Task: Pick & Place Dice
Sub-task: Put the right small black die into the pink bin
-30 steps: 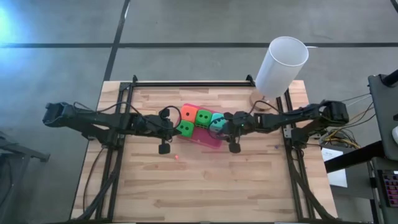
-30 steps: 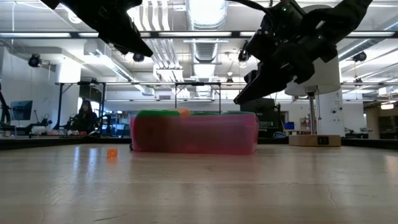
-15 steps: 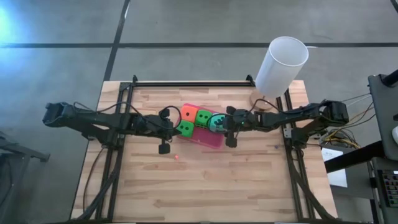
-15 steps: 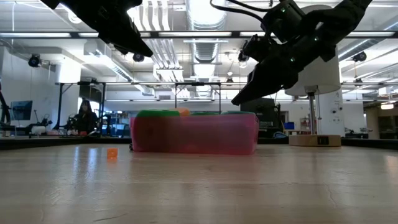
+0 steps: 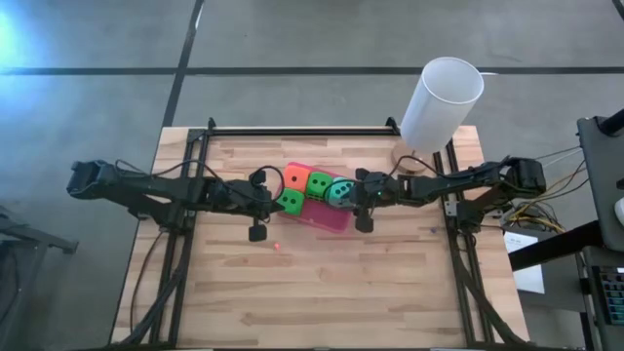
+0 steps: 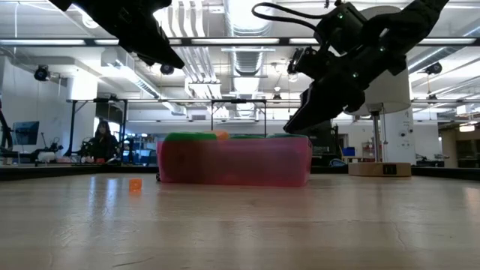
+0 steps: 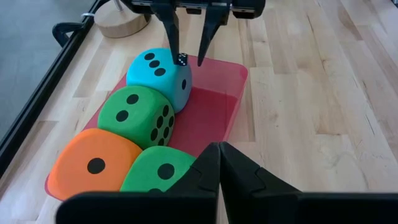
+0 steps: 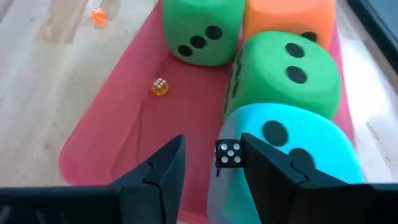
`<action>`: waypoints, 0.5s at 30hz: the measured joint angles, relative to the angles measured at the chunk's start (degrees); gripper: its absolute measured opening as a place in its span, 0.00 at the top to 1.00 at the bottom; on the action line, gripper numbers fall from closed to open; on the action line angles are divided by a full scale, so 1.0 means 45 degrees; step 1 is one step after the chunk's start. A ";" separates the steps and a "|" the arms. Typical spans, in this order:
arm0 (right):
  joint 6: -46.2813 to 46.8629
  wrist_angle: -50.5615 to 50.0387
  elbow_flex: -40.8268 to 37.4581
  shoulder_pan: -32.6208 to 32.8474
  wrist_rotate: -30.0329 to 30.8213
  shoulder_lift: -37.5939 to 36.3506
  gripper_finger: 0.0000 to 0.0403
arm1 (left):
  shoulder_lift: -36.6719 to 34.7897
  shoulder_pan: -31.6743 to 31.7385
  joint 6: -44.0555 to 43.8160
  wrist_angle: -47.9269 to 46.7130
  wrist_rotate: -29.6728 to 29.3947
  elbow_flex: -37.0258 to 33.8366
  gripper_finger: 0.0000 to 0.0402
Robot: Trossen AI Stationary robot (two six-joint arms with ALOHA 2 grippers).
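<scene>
We are viewing the right gripper (image 8: 211, 163) hovering at the pink tray's (image 5: 332, 221) edge, fingers spread around a tiny black die (image 8: 229, 153) beside the teal die (image 7: 158, 76). The left gripper (image 7: 219, 163), fingers pressed together, is waiting opposite above the tray's other end.

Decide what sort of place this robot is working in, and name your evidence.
Probably a large open lab or workshop: rows of ceiling strip lights, benches with equipment where a person sits, and a wooden table on a concrete floor.
</scene>
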 joint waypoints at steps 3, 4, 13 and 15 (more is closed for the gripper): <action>-0.0018 -0.0025 0.0000 0.0000 0.0761 0.0000 0.62 | 0.0000 0.0000 0.0003 0.0005 0.0000 0.0000 0.97; -0.0036 -0.0073 0.0000 0.0000 0.1022 0.0000 0.62 | 0.0000 0.0000 0.0000 0.0002 0.0000 0.0000 0.97; -0.0049 -0.0165 0.0000 0.0005 0.1333 -0.0003 0.59 | 0.0000 0.0000 0.0000 0.0003 0.0000 0.0000 0.97; -0.0051 -0.0164 0.0000 0.0024 0.1054 -0.0030 0.59 | 0.0000 0.0003 0.0001 0.0003 -0.0002 0.0000 0.97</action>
